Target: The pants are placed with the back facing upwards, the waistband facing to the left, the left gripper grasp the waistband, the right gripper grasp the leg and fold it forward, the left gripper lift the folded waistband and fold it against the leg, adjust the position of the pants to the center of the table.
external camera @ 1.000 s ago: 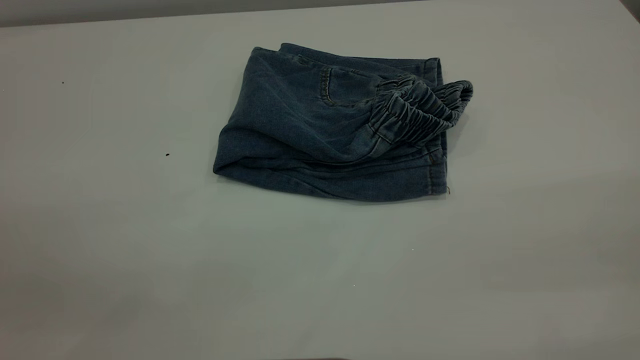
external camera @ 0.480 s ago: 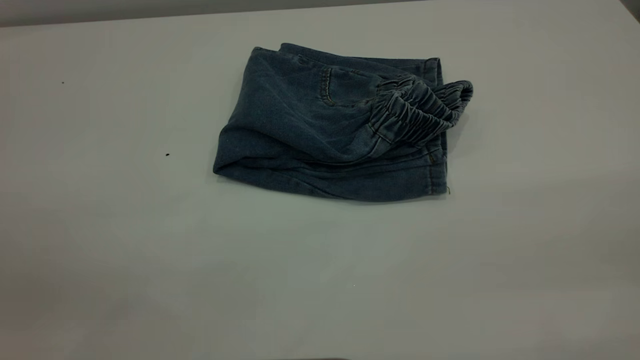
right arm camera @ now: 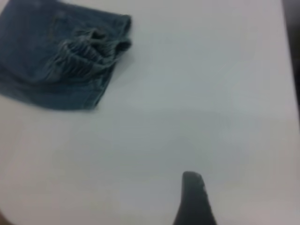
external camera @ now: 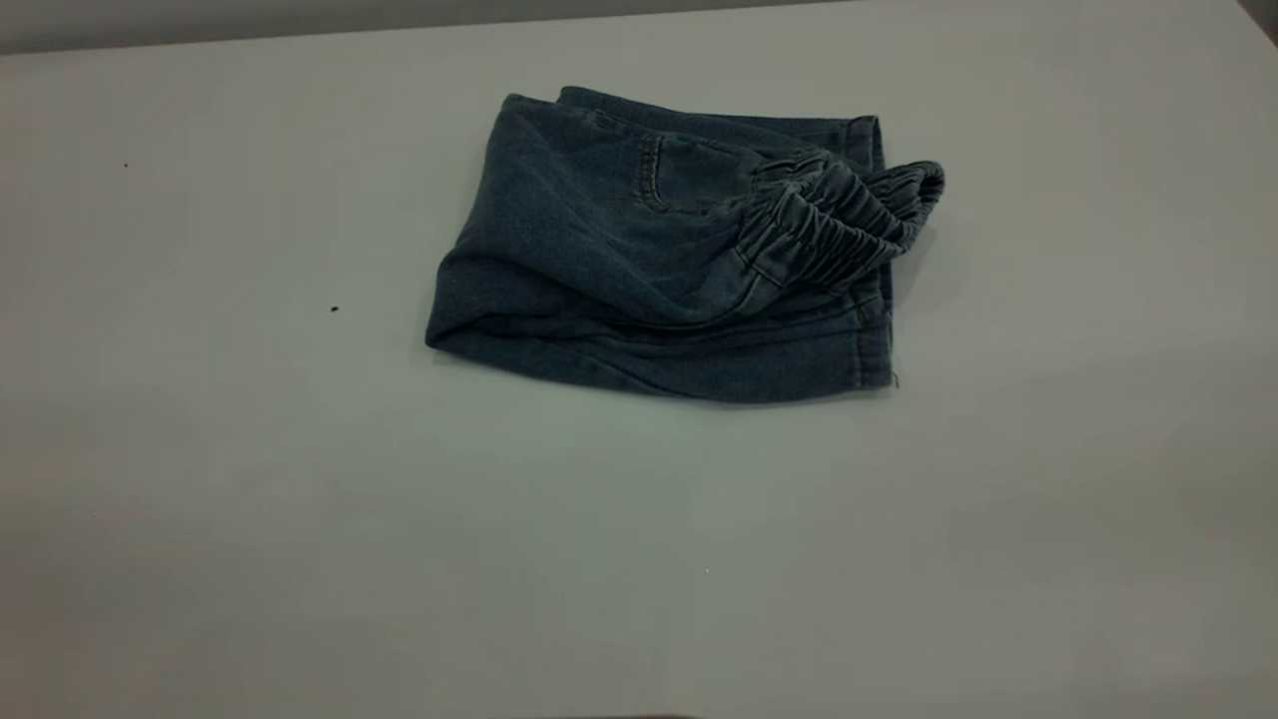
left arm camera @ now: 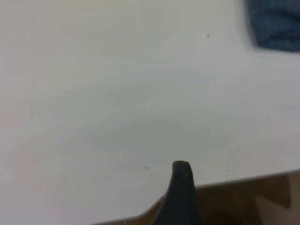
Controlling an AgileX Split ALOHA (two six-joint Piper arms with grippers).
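Observation:
The pants [external camera: 619,250] lie folded into a compact blue denim bundle on the white table [external camera: 300,519], a little behind and to the right of its middle. The gathered waistband [external camera: 834,225] lies folded over on top at the bundle's right end, above the stitched hem of the leg [external camera: 871,345]. Neither arm appears in the exterior view. In the left wrist view my left gripper [left arm camera: 182,187] hangs over the table's edge, far from a corner of the pants [left arm camera: 276,23]. In the right wrist view my right gripper [right arm camera: 193,197] hovers over bare table, well away from the pants [right arm camera: 42,65].
A small dark speck [external camera: 333,309] marks the table left of the pants. The table's far edge [external camera: 300,33] runs along the back. In the left wrist view the table's near edge meets a brown floor [left arm camera: 248,201].

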